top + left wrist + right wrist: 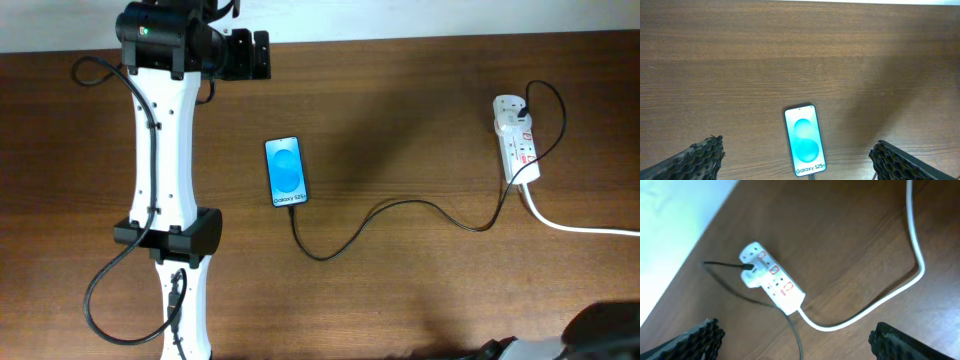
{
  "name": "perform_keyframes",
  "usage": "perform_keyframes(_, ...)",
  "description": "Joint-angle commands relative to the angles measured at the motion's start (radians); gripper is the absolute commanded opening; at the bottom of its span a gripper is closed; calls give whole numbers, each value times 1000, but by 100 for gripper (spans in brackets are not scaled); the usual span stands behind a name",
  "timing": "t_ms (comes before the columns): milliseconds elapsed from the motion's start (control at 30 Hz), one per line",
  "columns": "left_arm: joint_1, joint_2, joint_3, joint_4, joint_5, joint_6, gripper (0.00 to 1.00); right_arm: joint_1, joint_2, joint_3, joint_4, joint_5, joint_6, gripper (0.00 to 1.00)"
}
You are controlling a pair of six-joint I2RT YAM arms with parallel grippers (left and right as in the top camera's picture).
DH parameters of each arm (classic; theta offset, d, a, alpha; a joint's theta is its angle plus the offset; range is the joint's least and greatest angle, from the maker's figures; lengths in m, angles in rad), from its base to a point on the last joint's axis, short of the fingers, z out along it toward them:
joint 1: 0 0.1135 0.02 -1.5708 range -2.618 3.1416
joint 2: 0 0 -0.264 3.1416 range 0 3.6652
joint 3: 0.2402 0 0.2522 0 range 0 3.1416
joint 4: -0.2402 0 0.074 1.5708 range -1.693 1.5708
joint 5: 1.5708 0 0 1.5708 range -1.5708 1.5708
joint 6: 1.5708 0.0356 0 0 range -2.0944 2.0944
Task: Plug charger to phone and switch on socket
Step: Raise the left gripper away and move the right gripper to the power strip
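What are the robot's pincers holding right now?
Nothing. The left pincer and right pincer are both open and empty; the phone and socket lie untouched.

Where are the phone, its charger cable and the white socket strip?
phone (285,171): overhead view, centre of its blue screen.
charger (410,203): overhead view, mid-length of the thin black cable.
socket (769,281): right wrist view, middle of its white body.

lit phone (285,171) lies flat; black charger (410,203) runs from its bottom edge to white socket (517,140).
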Motion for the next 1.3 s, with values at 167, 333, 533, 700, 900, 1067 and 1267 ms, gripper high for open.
perform_keyframes(167, 5, -23, 5, -1, -4, 10, 99, 5, 301, 12, 114, -156, -22, 98)
perform_keyframes(333, 5, -23, 5, -1, -4, 10, 99, 87, 400, 10, 185, -108, -103, 98)
perform_keyframes(533, 4, -23, 5, -1, -4, 10, 99, 149, 523, 10, 254, -85, -116, 98)
perform_keyframes(700, 5, -23, 5, -1, -4, 10, 99, 163, 571, 10, 316, -85, -174, 98)
perform_keyframes(900, 5, -23, 5, -1, -4, 10, 99, 204, 614, 10, 333, -51, -189, 98)
perform_keyframes(1067, 4, -23, 5, -1, -4, 10, 99, 229, 634, 6, 352, -45, -189, 98)
perform_keyframes(1267, 3, -23, 5, -1, -4, 10, 99, 243, 640, -18, 385, -13, -189, 98)
